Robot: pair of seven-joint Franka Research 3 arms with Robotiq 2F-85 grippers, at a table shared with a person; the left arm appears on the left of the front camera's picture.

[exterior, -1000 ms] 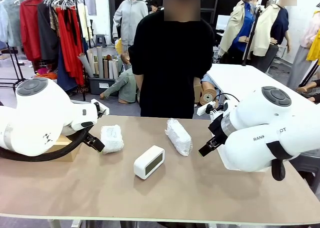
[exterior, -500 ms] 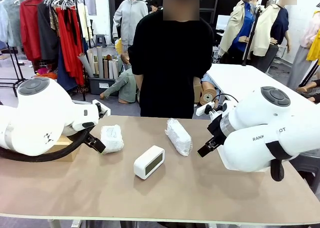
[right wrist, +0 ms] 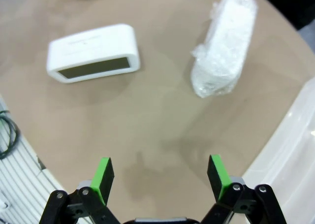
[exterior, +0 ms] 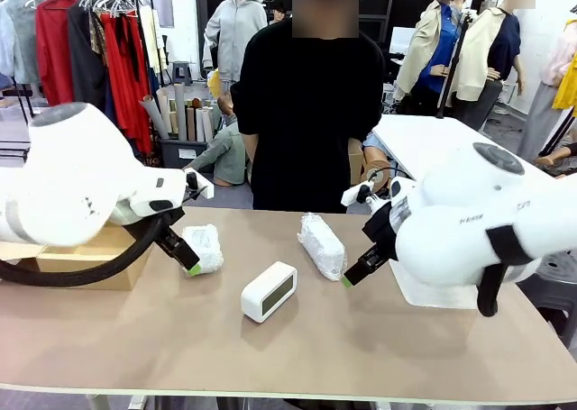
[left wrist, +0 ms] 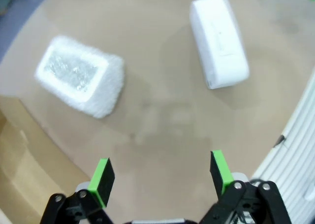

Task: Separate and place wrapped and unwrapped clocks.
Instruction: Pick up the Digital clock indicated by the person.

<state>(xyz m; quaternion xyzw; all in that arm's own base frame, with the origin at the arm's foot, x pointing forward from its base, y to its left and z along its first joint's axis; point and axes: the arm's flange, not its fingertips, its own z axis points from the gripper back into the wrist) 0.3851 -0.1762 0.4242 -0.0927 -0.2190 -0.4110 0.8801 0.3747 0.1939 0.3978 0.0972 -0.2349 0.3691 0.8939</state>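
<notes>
"Anything sorted yet?"

"No. Left fingers [left wrist: 102, 180] and right fingers [right wrist: 215, 175] hang spread, empty. Bare clock [exterior: 269, 291] mid bench [exterior: 379, 347]; wrapped bundle [exterior: 202, 248] at its ten o'clock, second bundle [exterior: 322, 244] at one. All remain."

A: What's on the tan desk [exterior: 297, 356]?
B: A bare white rounded-rectangular digital clock [exterior: 269, 291] at the middle, with a lumpy bundle in white crinkly wrap [exterior: 204, 246] to its left and a longer wrapped bundle [exterior: 323, 245] to its right.
A: And the arms?
B: The left claw [exterior: 189, 266] hangs just beside the left bundle, the right claw [exterior: 349, 277] beside the right one.
</notes>
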